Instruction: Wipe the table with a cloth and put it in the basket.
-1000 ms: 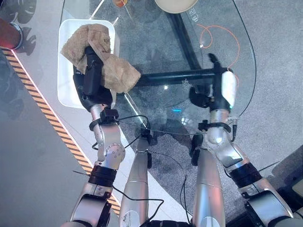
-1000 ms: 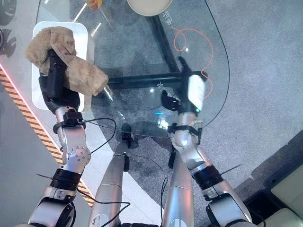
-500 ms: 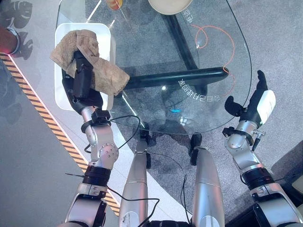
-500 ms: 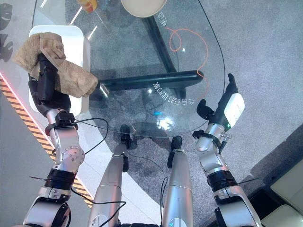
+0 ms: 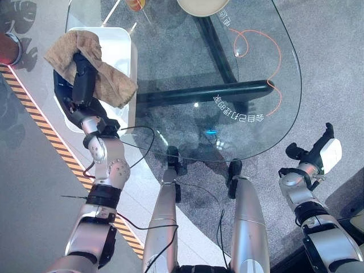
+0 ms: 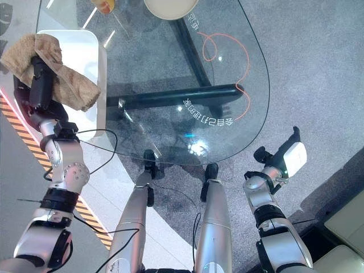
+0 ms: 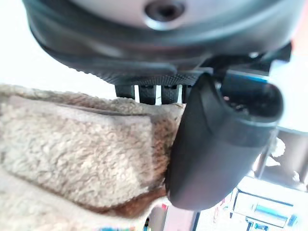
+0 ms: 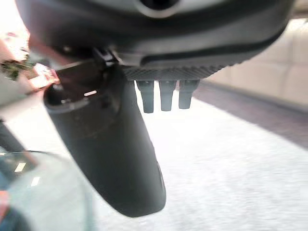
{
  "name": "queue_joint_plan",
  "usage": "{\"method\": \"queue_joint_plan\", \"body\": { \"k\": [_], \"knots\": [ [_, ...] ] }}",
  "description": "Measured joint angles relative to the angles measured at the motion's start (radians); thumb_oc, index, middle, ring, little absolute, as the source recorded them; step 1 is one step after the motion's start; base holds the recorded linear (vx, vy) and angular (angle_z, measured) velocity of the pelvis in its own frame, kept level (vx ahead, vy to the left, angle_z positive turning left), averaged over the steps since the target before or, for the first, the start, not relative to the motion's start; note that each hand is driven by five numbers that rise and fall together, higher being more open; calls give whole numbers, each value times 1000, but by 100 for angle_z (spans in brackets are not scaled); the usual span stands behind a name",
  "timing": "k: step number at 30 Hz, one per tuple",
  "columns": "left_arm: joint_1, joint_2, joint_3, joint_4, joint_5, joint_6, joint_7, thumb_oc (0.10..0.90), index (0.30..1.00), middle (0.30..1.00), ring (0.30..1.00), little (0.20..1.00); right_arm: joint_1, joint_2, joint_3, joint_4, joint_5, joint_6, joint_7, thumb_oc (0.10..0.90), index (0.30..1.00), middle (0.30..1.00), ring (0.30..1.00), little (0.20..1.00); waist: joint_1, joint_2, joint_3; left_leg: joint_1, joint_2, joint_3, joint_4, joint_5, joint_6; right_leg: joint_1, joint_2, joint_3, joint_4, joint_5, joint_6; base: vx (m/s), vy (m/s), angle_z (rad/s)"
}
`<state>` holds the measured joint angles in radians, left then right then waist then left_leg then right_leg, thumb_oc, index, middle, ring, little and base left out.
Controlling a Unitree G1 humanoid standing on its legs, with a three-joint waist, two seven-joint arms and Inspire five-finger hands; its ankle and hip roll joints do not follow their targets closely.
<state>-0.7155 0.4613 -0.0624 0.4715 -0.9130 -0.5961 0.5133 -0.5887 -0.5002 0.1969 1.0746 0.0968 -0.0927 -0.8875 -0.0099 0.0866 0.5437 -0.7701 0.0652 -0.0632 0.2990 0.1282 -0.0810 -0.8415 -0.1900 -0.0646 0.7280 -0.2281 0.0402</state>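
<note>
Nearest, at the lower right and clear of the table edge, the right hand [image 5: 318, 154] hangs over the grey carpet [image 5: 335, 74] with nothing in it; its wrist view shows the fingers [image 8: 166, 94] straight and relaxed beside the thumb.

Across on the left, the left hand [image 5: 79, 85] is raised above the white basket [image 5: 122, 57] that stands beside the table's left edge. The cloth [image 5: 108, 85] is draped over this hand: a tan, shaggy, towel-like piece, bunched and folded, one lobe hanging on the outer side and a larger one drooping toward the table. In the left wrist view the thumb presses the fuzzy pile against the fingers, so the cloth is pinched in the hand's hold, above the basket and not lying in it.

Beyond lies the round glass table [image 5: 187, 68], its dark frame bar [image 5: 210, 92] seen through the top, with a printed orange line [image 5: 267, 51] looping across it. At the far edge stand a cream dish [image 5: 206, 5] and a small orange-tinted glass [image 5: 135, 4].
</note>
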Motion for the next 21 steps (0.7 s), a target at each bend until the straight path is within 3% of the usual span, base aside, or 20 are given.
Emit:
{"method": "queue_joint_plan", "body": {
  "k": [7,21],
  "knots": [
    [-90,97,-7,158,35,17,68,100,300,300,300,200,-4,0,7,120,21,-5,71,800,900,900,900,900,-17,0,0,-2,1,0,1,2,-3,-2,1,0,0,1,0,0,0,0],
    [-161,139,-126,378,202,120,127,100,300,300,300,200,-9,6,32,145,20,18,123,800,900,900,900,900,-33,0,0,-21,11,0,0,6,-9,-24,12,0,2,4,-6,-1,2,0]
  ]
}}
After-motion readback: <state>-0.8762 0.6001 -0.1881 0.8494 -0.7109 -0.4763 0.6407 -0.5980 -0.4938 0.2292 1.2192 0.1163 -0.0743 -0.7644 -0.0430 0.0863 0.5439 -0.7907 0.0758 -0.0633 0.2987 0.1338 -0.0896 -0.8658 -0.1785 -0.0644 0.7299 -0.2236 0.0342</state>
